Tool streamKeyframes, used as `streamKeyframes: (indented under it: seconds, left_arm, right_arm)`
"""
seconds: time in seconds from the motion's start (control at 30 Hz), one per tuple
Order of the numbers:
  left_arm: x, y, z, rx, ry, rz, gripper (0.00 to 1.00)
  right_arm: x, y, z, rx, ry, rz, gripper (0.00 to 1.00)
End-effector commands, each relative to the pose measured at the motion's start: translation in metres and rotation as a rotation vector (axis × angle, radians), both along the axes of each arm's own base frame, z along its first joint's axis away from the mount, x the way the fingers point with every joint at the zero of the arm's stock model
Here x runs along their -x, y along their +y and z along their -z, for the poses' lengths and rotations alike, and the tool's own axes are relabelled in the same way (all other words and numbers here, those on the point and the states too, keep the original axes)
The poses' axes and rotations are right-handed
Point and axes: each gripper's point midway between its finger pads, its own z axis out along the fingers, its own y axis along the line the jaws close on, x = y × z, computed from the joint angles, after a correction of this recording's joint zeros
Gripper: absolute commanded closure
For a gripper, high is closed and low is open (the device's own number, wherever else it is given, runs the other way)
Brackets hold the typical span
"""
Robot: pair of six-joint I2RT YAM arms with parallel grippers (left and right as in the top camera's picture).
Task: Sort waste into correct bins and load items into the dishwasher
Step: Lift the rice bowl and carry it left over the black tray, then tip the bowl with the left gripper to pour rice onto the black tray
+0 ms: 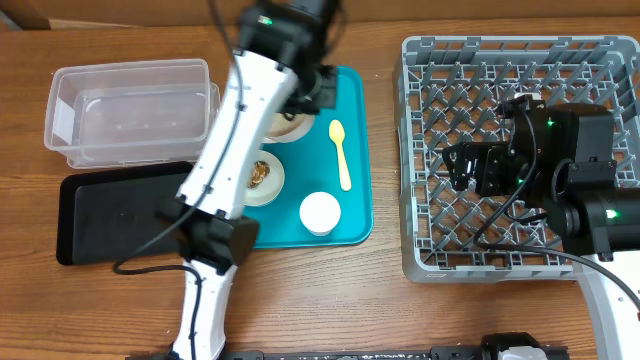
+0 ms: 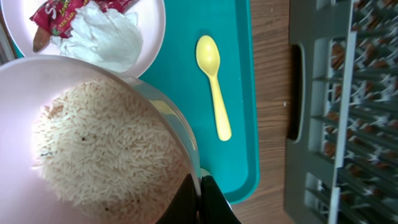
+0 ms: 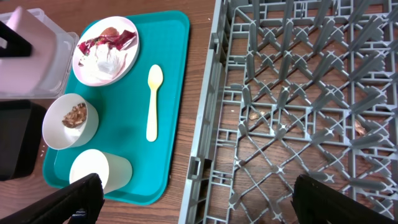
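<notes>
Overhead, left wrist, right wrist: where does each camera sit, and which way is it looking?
Overhead: fixed above the table, facing straight down; left arm and right arm show.
Left wrist: on the left arm, facing down; left gripper pinches the rice bowl.
Right wrist: over the grey rack, facing down; right gripper's open fingertips at the bottom.
Shared: the yellow spoon on the teal tray.

— What's out there besides the job itself?
— A teal tray (image 1: 356, 205), rectangular with rounded corners and a raised rim, lying flat on the wooden table (image 1: 330, 300)
— And the table?
— Brown, its grain running left to right; a strip of bare wood shows along the tray's right edge
</notes>
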Motion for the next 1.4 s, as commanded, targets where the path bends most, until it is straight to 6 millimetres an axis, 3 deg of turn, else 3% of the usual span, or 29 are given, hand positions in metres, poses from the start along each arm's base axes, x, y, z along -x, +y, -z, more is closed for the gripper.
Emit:
streamKeyframes:
  seconds: [0.0, 0.2, 0.4, 0.6, 0.8, 1.07, 1.23, 1.37]
  left_arm:
    - [0.007, 0.000, -0.035, 0.179, -0.019, 0.054, 0.96]
    - [0.023, 0.031, -0.060, 0.128, -0.072, 0.011, 0.96]
    - [0.061, 0.078, -0.068, 0.011, -0.070, -0.082, 0.96]
    - [0.094, 0.127, -0.047, -0.035, 0.029, -0.192, 0.96]
    - [0.111, 0.175, -0.015, -0.042, 0.108, -0.313, 0.96]
    - [0.119, 0.199, 0.018, 0.182, 0.092, -0.319, 0.96]
    - [0.113, 0.203, 0.034, 0.460, 0.001, -0.232, 0.96]
    - [0.112, 0.216, 0.045, 0.646, -0.085, -0.262, 0.96]
  right_arm:
    - [-0.003, 0.000, -0.012, -0.002, -0.035, -0.006, 0.00]
    - [-0.001, 0.000, -0.010, -0.001, -0.023, -0.006, 0.00]
    - [-0.001, 0.000, -0.010, -0.002, -0.023, -0.006, 0.00]
    - [-0.001, 0.000, -0.010, -0.002, -0.022, -0.006, 0.00]
    - [-0.001, 0.000, -0.010, -0.002, -0.022, -0.006, 0.00]
    - [-0.001, 0.001, -0.009, -0.006, -0.019, -0.005, 0.00]
    - [-0.001, 0.001, -0.009, -0.012, -0.015, -0.006, 0.01]
    - [-0.001, 0.002, -0.007, -0.015, -0.005, -0.008, 0.00]
